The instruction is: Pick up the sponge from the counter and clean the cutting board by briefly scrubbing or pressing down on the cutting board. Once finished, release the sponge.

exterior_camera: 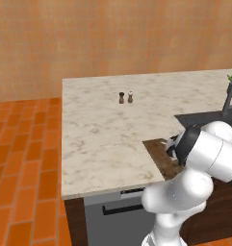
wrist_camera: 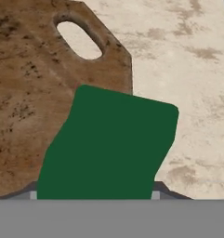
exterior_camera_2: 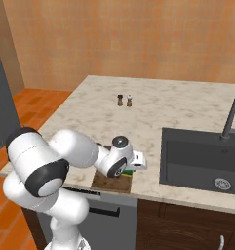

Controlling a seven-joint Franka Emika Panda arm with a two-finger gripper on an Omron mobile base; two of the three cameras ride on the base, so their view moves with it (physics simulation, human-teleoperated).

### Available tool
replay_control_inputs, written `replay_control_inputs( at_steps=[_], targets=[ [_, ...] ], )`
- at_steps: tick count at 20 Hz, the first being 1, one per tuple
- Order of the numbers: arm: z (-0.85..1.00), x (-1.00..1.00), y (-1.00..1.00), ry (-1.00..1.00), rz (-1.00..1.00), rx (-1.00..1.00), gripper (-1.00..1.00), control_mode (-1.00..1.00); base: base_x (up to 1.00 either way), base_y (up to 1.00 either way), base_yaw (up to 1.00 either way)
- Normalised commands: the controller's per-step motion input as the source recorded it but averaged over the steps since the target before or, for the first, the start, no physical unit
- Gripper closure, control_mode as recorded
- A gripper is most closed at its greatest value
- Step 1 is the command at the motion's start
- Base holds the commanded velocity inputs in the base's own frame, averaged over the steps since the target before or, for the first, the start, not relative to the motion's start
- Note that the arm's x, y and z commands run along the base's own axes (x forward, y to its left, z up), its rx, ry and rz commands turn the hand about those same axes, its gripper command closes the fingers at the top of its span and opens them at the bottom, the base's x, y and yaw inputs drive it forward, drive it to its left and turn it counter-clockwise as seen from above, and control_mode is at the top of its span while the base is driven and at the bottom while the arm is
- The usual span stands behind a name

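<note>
Sponge [wrist_camera: 108, 144] sits pinched in the gripper [exterior_camera_2: 138, 161], low over the cutting board [wrist_camera: 34, 93] near its handle hole, partly overhanging the desk [wrist_camera: 192, 69]. Best pressed flat, shifted fully onto wood, before letting go.

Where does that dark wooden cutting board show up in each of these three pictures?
Left base view: the cutting board peeks out at the counter's near edge, mostly behind the arm.
Right base view: lower middle, a strip under the arm.
Hand view: upper left, handle hole on top, the green sponge in front.
Shared landmark: the marble counter touching the board.
</note>
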Motion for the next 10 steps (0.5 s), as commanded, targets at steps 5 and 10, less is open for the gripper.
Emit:
replay_control_inputs(
  at_steps=[5, 10],
  targets=[
    [0.64, 0.16, 0.24, 0.29, 0.08, 0.0, 1.0, -1.0, 0.0, 0.0, 0.0],
    [0.55, -0.09, 0.28, 0.29, 0.17, 0.02, 1.0, -1.0, 0.0, 0.0, 0.0]
  ],
)
